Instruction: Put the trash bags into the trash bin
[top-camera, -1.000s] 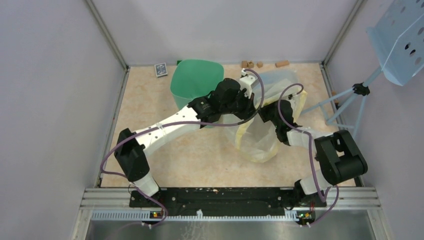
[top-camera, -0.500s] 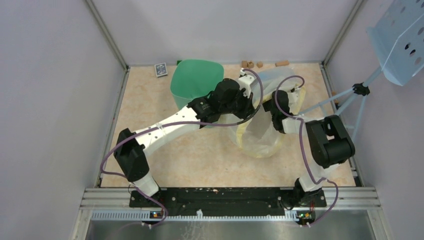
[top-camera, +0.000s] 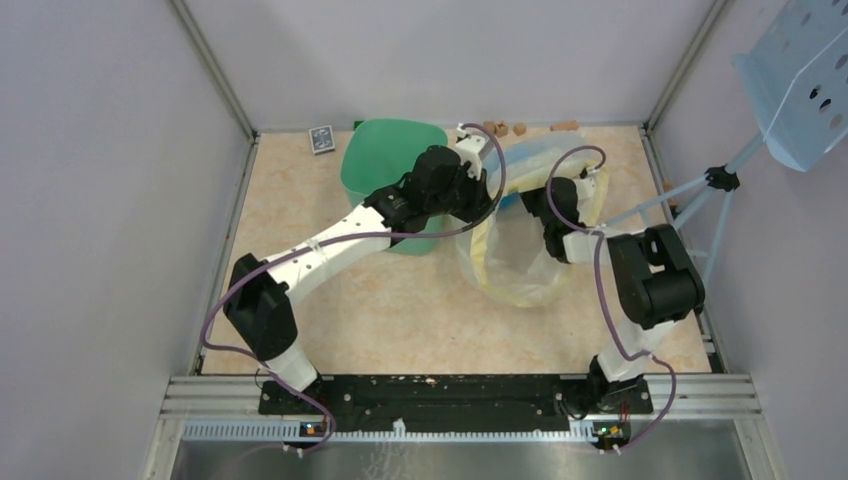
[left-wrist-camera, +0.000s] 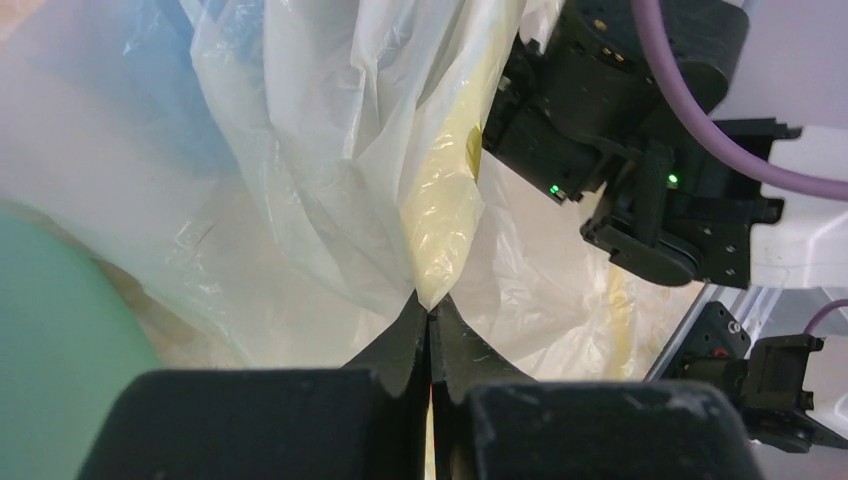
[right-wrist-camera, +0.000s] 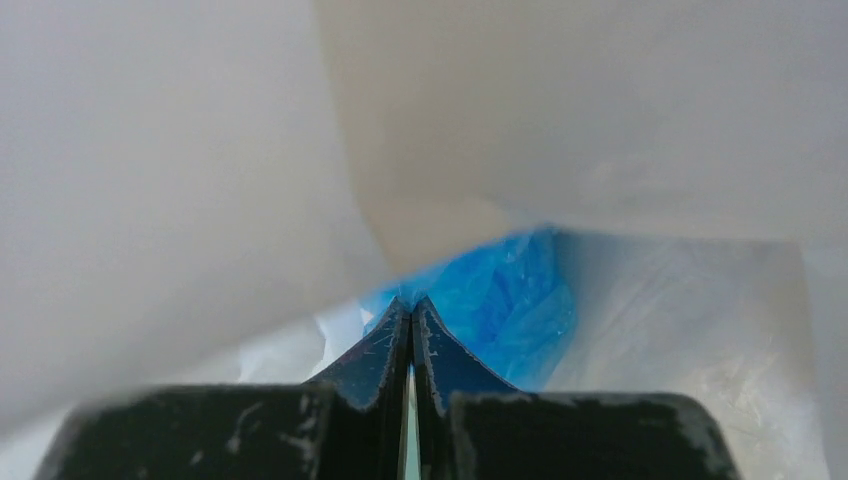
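The mint-green trash bin (top-camera: 385, 160) stands at the back of the table, and its wall shows blurred in the left wrist view (left-wrist-camera: 50, 350). Right of it lies a large clear, yellow-banded plastic bag (top-camera: 515, 265). My left gripper (left-wrist-camera: 430, 305) is shut on that bag's yellow edge (left-wrist-camera: 445, 200), holding it up beside the bin. My right gripper (right-wrist-camera: 411, 305) is deep inside the clear bag, shut with its tips pinching the crinkly blue trash bag (right-wrist-camera: 500, 295). From above, only a bit of blue trash bag (top-camera: 511, 200) shows between the two wrists.
A deck of cards (top-camera: 321, 139) lies at the back left corner. Small brown blocks (top-camera: 500, 128) and a longer one (top-camera: 565, 127) sit along the back wall. A light blue stand (top-camera: 700, 205) leans in from the right. Walls enclose the table.
My right gripper pushed farther into the clear bag toward the back and shut on the blue bag. The left arm shifted back and left, still holding the bag's edge.
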